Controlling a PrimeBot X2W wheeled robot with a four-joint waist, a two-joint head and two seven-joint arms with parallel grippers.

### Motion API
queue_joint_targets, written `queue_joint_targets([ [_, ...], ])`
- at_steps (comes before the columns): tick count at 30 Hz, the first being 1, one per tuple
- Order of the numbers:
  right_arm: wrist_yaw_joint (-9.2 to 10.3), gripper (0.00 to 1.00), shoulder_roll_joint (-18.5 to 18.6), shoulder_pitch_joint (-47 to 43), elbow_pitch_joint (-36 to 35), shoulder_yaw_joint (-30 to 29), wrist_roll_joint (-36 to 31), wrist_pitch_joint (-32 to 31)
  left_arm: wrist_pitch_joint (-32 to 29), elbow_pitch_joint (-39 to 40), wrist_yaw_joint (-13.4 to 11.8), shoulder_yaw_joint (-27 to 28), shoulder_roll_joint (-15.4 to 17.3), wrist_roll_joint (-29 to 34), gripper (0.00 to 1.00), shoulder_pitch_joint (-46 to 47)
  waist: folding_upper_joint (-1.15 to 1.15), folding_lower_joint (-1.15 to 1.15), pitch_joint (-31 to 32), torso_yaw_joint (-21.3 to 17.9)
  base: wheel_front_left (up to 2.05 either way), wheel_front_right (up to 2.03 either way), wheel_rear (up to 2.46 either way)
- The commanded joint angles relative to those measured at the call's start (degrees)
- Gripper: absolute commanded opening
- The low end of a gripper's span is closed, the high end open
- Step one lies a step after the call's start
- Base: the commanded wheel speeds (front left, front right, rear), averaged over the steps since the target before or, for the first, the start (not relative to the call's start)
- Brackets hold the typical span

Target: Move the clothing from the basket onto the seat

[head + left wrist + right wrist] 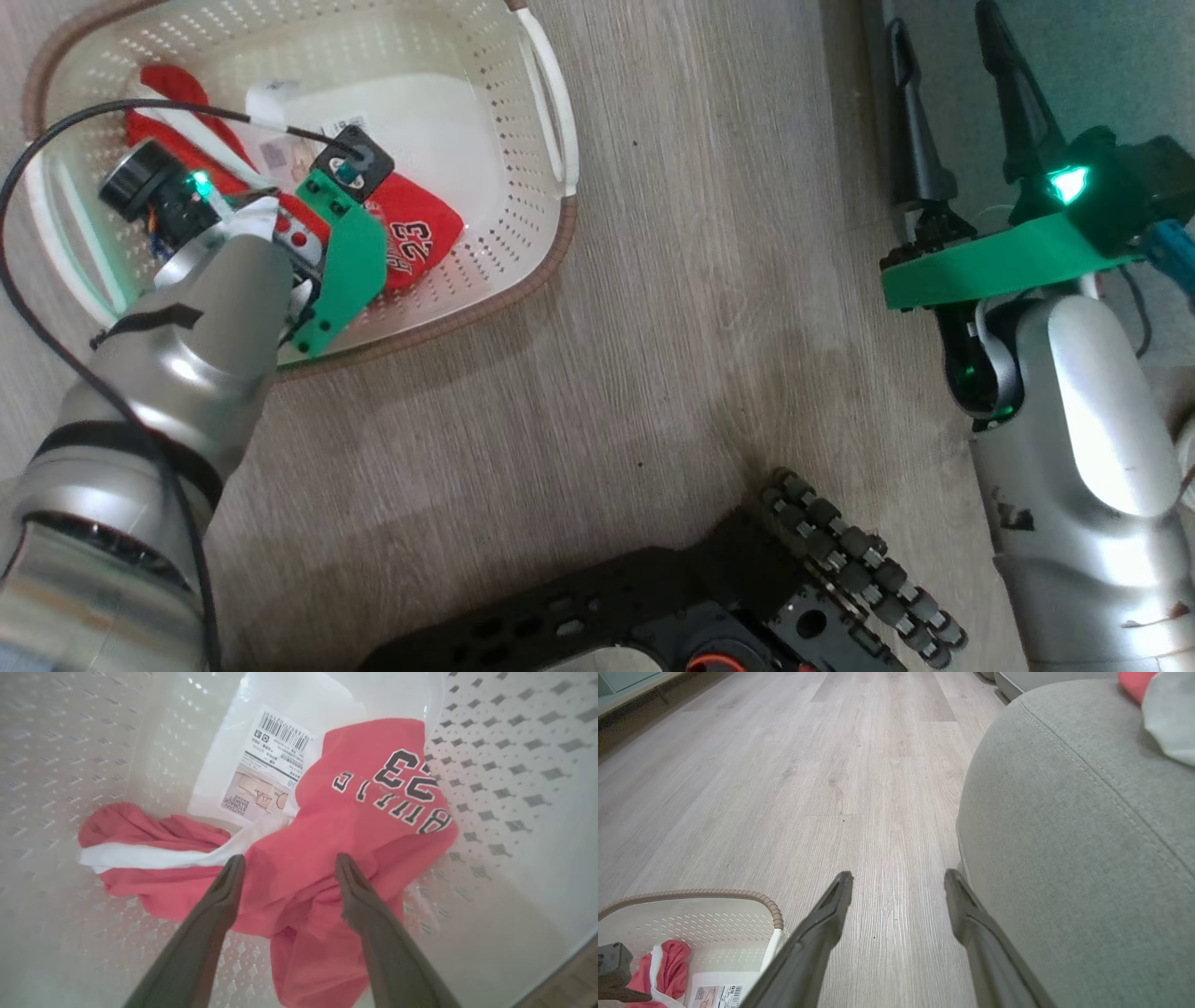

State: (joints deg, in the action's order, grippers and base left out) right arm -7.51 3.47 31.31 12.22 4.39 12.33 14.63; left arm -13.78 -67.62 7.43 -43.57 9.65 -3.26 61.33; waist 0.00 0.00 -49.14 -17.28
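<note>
1 basket (563, 233) on the floor (859, 788), 1 seat (1064, 858) just beside it to the right, 2 grippers.

Clothing (355, 826): red heap on the basket bottom, with a white stripe and a "23" print. Can't count the garments; it reads as one crumpled pile. It partly covers 1 barcode label (275, 760).

1 more red-and-white piece (1164, 714) lies on top of the seat, at the far corner in the right wrist view. It is cropped, so I can't tell what it is.

Left gripper (289, 857): arm is down inside the basket with both fingers spread wide, tips over the red heap. Nothing is pinched between them. Can't tell if the tips touch the fabric.

Right gripper (897, 874): both fingers spread and empty. It is over the floor at the seat's edge, with the right finger close to the seat's side. Well apart from the basket.
</note>
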Motion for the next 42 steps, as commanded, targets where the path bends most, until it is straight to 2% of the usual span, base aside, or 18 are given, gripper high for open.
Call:
queue_joint_targets([
  [1, 0.02, 1.0, -0.56, -1.35, -1.7, 0.86, 0.93, 0.37, -0.47, 0.1, 0.05, -0.24, 1.39, -0.67, 1.0, 1.08, 0.0, 0.0, -0.85, -0.12, 0.0, 0.0, 0.0],
  [15, 0.02, 1.0, -0.58, -0.95, -2.74, 1.62, 3.74, 0.37, 0.4, -3.01, 0.05, -3.49, 2.69, -3.75, 1.0, 4.17, 0.0, 0.0, -5.52, -1.73, 0.0, 0.0, 0.0],
  [16, 0.02, 1.0, -0.58, -0.94, -2.74, 1.66, 3.96, 0.37, 0.49, -3.18, 0.05, -3.62, 2.66, -3.85, 0.76, 4.2, 0.0, 0.0, -5.66, -1.87, 0.0, 0.0, 0.0],
  [17, 0.02, 1.0, -0.58, -0.91, -2.76, 1.73, 4.19, 0.37, 0.6, -3.34, 0.05, -3.74, 2.67, -3.95, 0.42, 4.23, 0.0, 0.0, -5.76, -2.04, 0.0, 0.0, 0.0],
  [18, 0.02, 1.0, -0.58, -0.88, -2.76, 1.8, 4.4, 0.37, 0.76, -3.48, 0.05, -3.83, 2.65, -4.12, 0.0, 4.19, 0.0, 0.0, -5.78, -2.2, 0.0, 0.0, 0.0],
  [24, 0.02, 1.0, -0.58, -1.23, -2.32, 0.88, 4.49, 0.37, 3.15, -3.56, 0.05, -2.5, 1.21, -6.84, 0.0, 4.02, 0.0, 0.0, -4.47, -1.64, 0.0, 0.0, 0.0],
  [29, 0.02, 1.0, -0.58, -3.21, -1.22, -1.53, 2.74, 0.37, 10.72, -1.71, -0.31, 1.06, -1.87, -11.35, 0.0, 2.57, 0.0, 0.0, 0.68, 1.52, 0.0, 0.0, 0.0],
  [36, 0.02, 1.0, 0.98, -8.62, 0.95, -5.71, 0.23, 0.37, 24.52, 1.59, -0.83, 7.31, -4.53, -18.96, 0.0, -2.71, 0.0, 0.0, 14.19, 8.54, 0.0, 0.0, 0.0],
  [42, 0.02, 1.0, 2.41, -12.9, 2.5, -7.01, -0.35, 0.37, 28.32, 5.52, -1.22, 11.34, -4.6, -23.17, 0.0, -8.59, 0.0, 0.0, 24.37, 12.39, 0.0, 0.0, 0.0],
])
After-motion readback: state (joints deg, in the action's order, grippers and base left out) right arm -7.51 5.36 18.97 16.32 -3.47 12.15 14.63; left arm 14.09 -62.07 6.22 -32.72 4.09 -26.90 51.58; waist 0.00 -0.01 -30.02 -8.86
